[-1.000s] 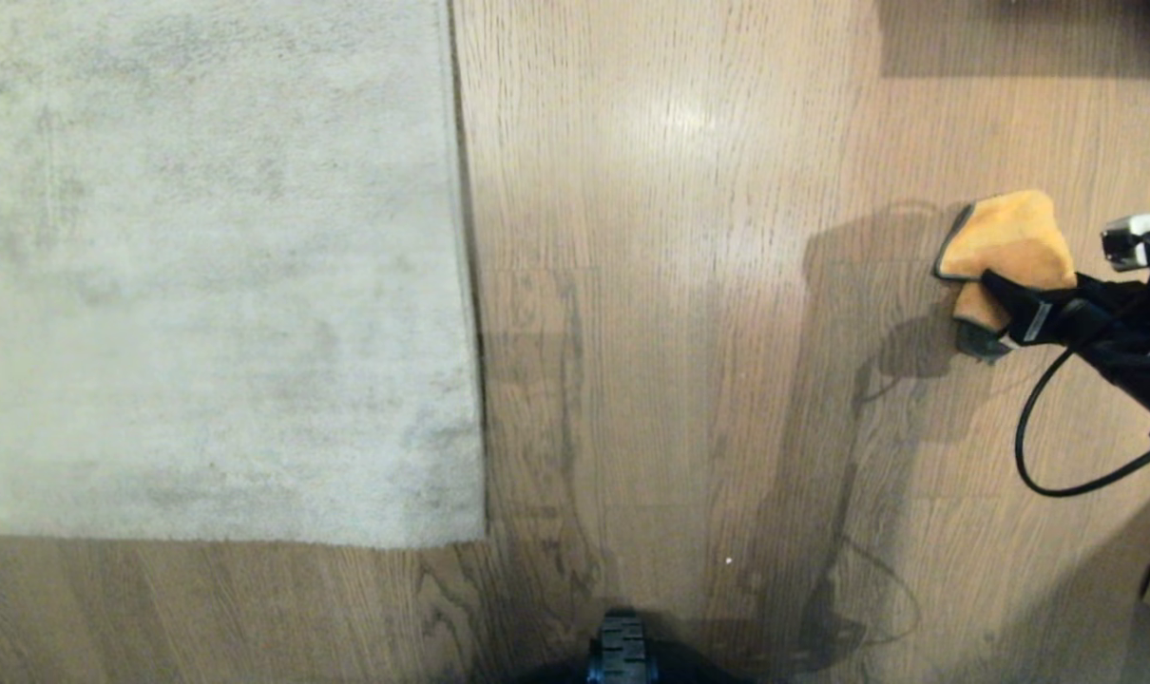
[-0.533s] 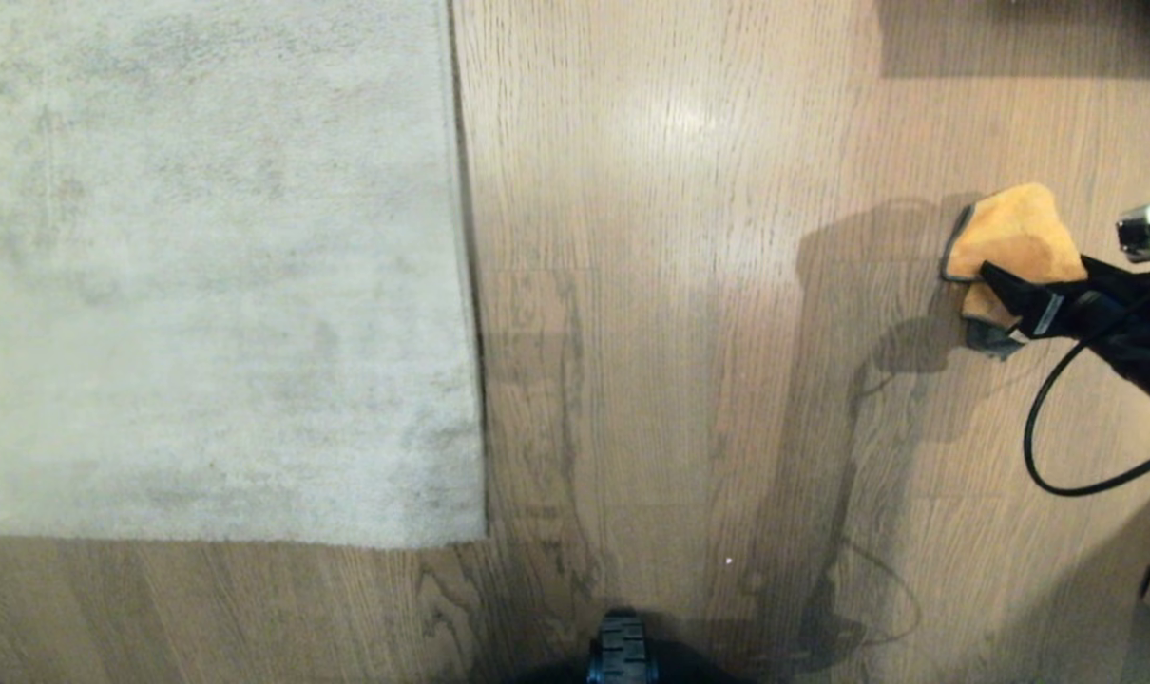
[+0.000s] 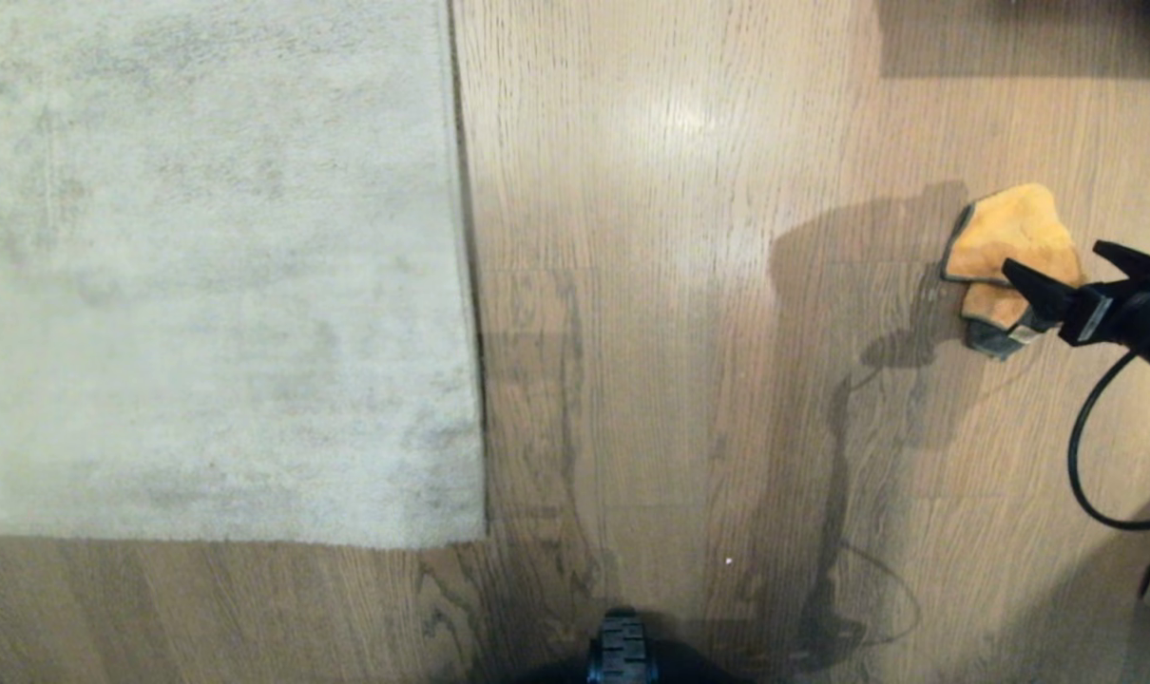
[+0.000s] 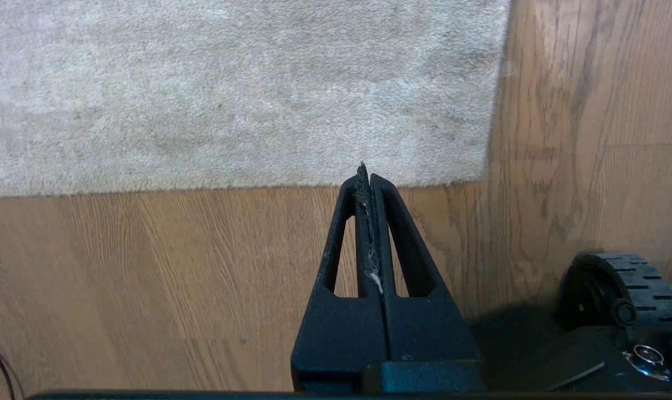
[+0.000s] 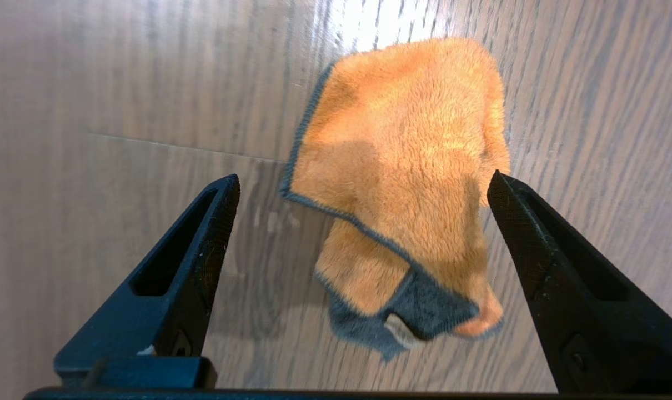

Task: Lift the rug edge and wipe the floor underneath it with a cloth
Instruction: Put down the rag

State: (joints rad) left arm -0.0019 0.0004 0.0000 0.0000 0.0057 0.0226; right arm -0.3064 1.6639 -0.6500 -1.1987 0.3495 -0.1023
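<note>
Between the right gripper's (image 5: 364, 214) wide-spread fingers (image 5: 202, 233) lies the cloth (image 5: 402, 183), flat on the floor (image 5: 119, 100) and touched by neither tip; the jaws stand apart on either side of it, one finger clear of its grey-edged side, the other just beside its far fold; I judge this spread is meant to let go of the crumpled bundle so the rising hand leaves it on the floor. Fluffy and orange, the cloth is folded over on itself, with a dark grey border and a grey corner patch carrying a small pale tag nearest the gripper's palm; it looks soft and loose, so it may slump or unfold when lifted. Outward from these fingers, bare wood-grain planks run well away to the rug edge (image 3: 470, 285), which lies flat with its square corner (image 3: 480, 541) down; nothing is lifted there now and the cloth is set down, so the wipe seems to be over. Off by that corner hangs the left gripper (image 4: 367, 183), its fingers pressed together on nothing but a wisp of lint, idle above the floor just short of the rug's border (image 4: 202, 186).
</note>
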